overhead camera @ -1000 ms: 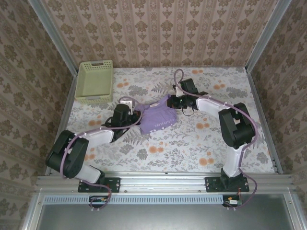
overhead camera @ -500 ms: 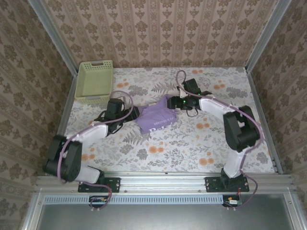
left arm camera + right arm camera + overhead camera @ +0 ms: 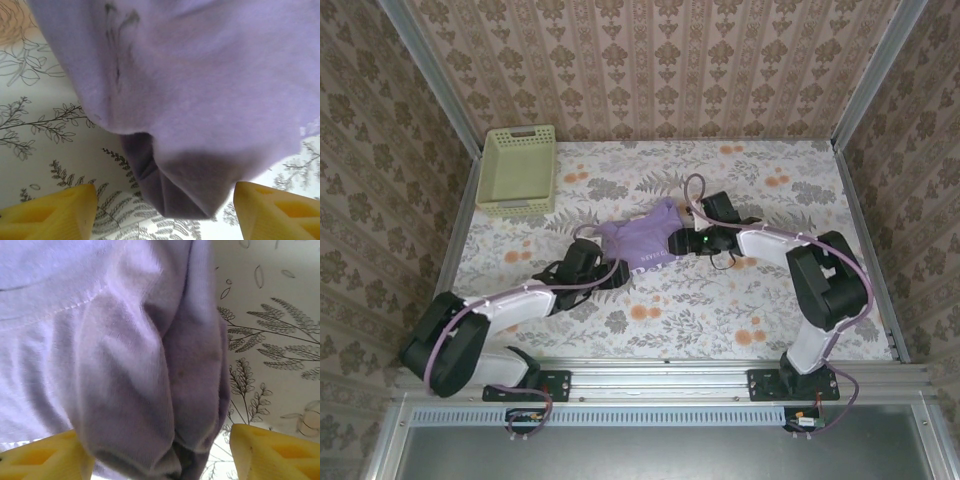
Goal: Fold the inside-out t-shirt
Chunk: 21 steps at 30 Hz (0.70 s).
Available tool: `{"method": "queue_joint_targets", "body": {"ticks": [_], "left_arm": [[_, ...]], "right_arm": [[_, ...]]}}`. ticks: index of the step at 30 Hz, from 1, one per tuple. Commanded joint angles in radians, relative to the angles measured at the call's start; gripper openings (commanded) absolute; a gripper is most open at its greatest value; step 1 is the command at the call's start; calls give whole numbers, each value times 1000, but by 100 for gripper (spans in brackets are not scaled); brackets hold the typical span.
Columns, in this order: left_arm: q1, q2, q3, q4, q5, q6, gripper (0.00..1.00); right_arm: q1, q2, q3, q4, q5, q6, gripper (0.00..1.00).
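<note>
1. The t-shirt [image 3: 642, 240] lies bunched in a lavender lump on the floral table [image 3: 720, 300], a little left of the middle. It is well apart from the green basket [image 3: 517, 170] in the far-left corner.
2. A line of pale print runs along the shirt's near edge in the top view, too small to read.
3. The left gripper [image 3: 618, 272] sits at the shirt's near-left edge. In the left wrist view its yellow fingers [image 3: 50, 212] stand wide apart. A rounded fold of cloth lies between them with table showing on either side, so it has hold of nothing.
4. The right gripper [image 3: 678, 241] sits at the shirt's right edge. In the right wrist view its fingers [image 3: 275, 452] are likewise spread. A thick fold with a stitched seam lies between them, brushing one finger and clear of the other, so the cloth is not clamped.
</note>
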Motion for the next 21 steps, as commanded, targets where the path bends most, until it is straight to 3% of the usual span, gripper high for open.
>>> {"method": "queue_joint_targets", "body": {"ticks": [1,4,9,14,18,21], "left_arm": [[-3,51,31,86,-2,20,66],[0,98,59,81,6,58,53],[16,103,66,29,-22,100,24],[33,55,56,-42,-52,139,7],[38,27,59,-86,-51,158,4],[41,-9,67,-112,-49,158,7]], "right_arm": [[17,28,42,32,-21,-13,58],[29,30,52,6,-1,-18,35],[32,-23,41,-56,48,-18,15],[39,-92,3,-125,93,-11,7],[42,-135,-33,-146,108,-12,7],[44,-135,-20,-196,160,-16,15]]}}
